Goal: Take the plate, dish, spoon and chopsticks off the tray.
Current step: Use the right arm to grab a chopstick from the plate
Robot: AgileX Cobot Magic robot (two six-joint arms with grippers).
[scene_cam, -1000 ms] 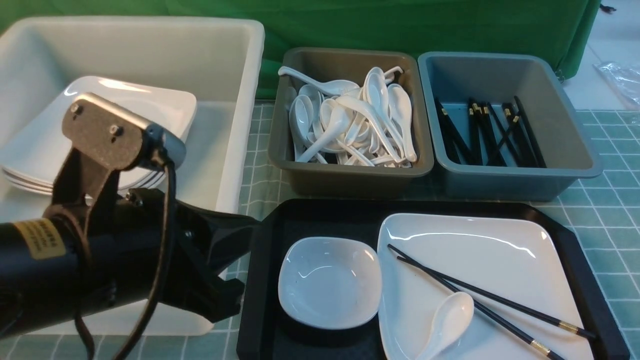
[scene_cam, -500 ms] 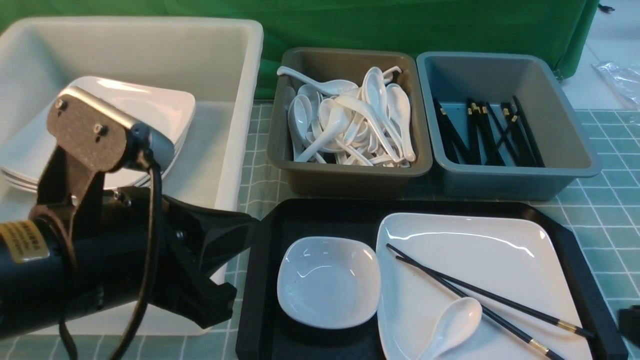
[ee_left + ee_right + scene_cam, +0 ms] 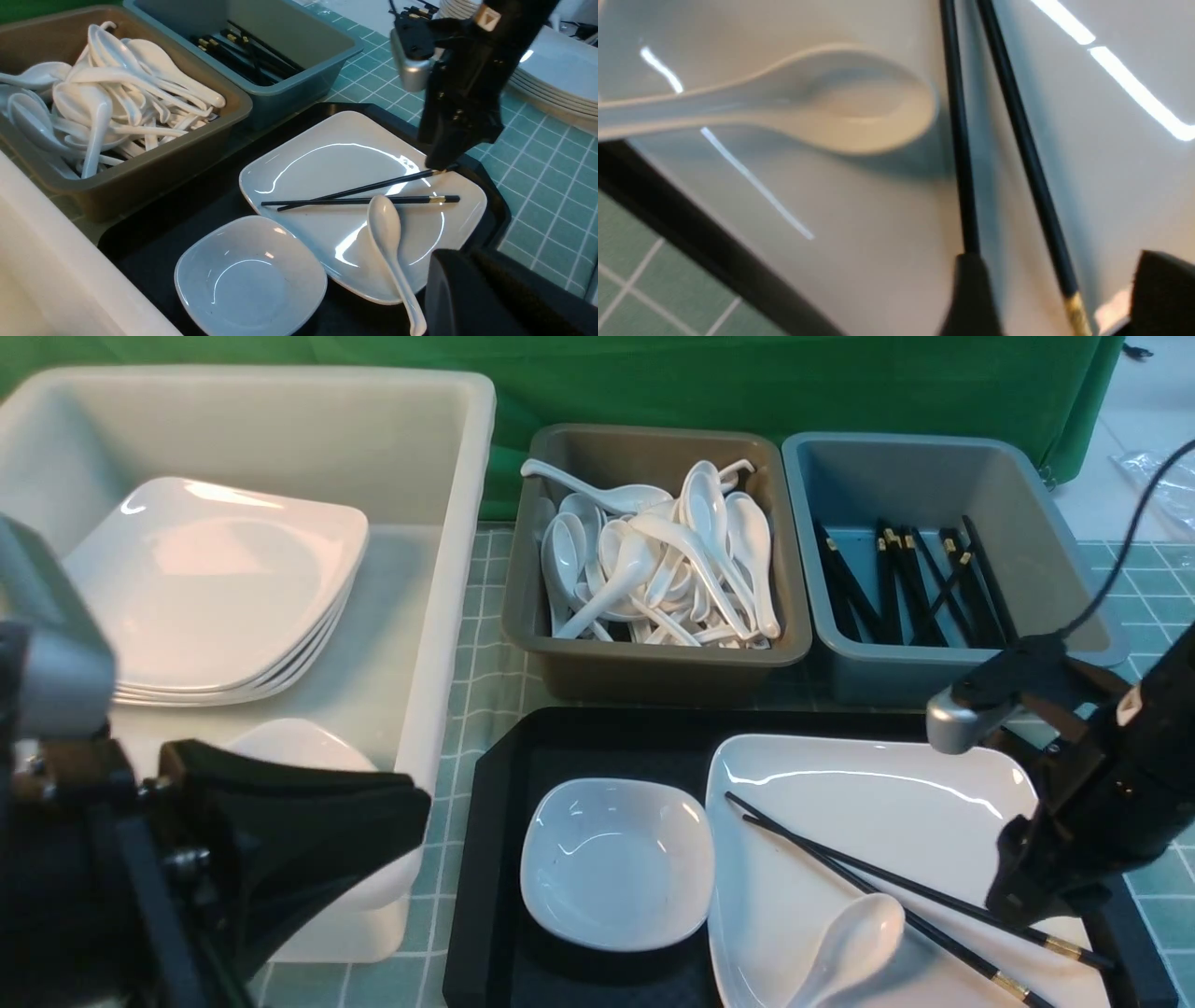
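Surface: green checked cloth [image 3: 1148, 616], with a green curtain behind at 12 o'clock.
Tray [image 3: 597, 737]: black, directly before me; all 4 pieces lie on it, so nothing is cleared yet.
Plate [image 3: 868, 803]: fills the tray from centre to 3 o'clock.
Dish [image 3: 616, 863]: at 9 o'clock of the plate, just beside its rim.
Chopsticks [image 3: 840, 868]: 2 sticks flat on the plate, running from 10 o'clock to 4 o'clock.
Spoon [image 3: 850, 943]: at 6 o'clock of the plate, bowl against the nearer stick.
Right gripper [image 3: 1064, 289]: jaws apart, low over the gold-band ends; 1 stick is between the fingers, the other under 1 finger; it grips nothing. I judge the thick ends give the best hold.
Left gripper [image 3: 401, 821]: closed, nothing seen in it, at 9 o'clock outside the tray, I think to leave room.
Edges: the tray rim is close at 4 o'clock, so little side room; the chopstick tub [image 3: 934, 677] waits at 1 o'clock, with an open way upward.
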